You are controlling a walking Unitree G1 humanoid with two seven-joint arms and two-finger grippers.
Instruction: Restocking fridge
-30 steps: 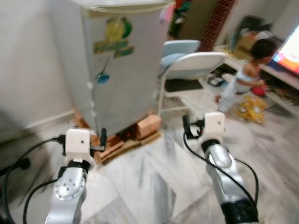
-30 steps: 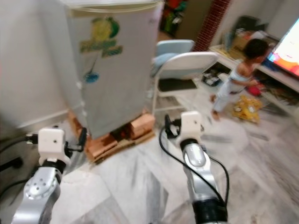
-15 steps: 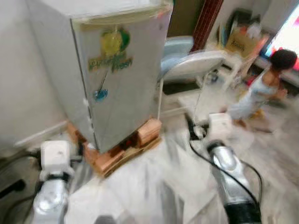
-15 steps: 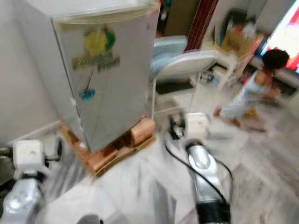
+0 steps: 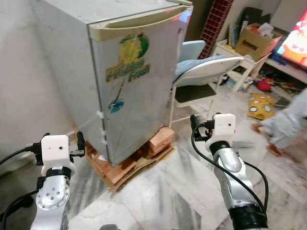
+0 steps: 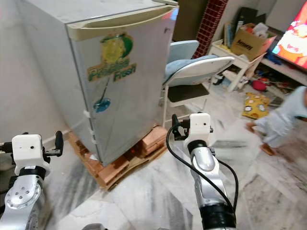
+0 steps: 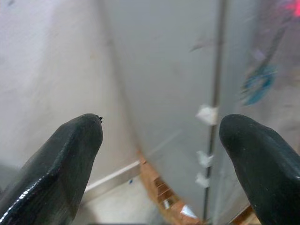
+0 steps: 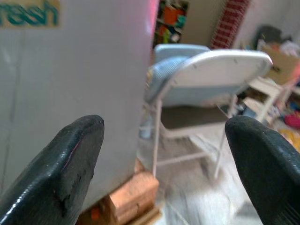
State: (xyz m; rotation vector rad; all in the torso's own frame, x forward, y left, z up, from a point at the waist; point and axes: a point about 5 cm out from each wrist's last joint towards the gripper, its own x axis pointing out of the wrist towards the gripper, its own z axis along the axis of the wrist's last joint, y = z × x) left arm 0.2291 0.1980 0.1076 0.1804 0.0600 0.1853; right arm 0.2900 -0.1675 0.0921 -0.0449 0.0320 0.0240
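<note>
A small grey fridge [image 5: 136, 81] with a green and yellow "Fresh" sticker stands before me, door shut, raised on a wooden pallet and blocks [image 5: 139, 160]. My left gripper [image 7: 159, 136] is held up in front of the fridge's left edge, a short way off it. Its fingers [image 7: 70, 154] are spread wide with nothing between them. Off the fridge's right front corner my right gripper [image 8: 164, 136] is held at about the same height. It is open and empty too, facing the fridge's door and the chair.
A white folding chair [image 5: 206, 72] stands just right of the fridge. A person [image 5: 288, 122] is on the floor at the far right, near a yellow toy [image 5: 261, 104], a cardboard box [image 5: 254, 40] and a lit screen [image 5: 295, 40]. A wall runs along the left. Marble floor lies between me and the fridge.
The whole view has shifted and sharpened, with the fridge now larger and more central. The person has moved right, past the yellow toy. Both grippers stay raised and open.
</note>
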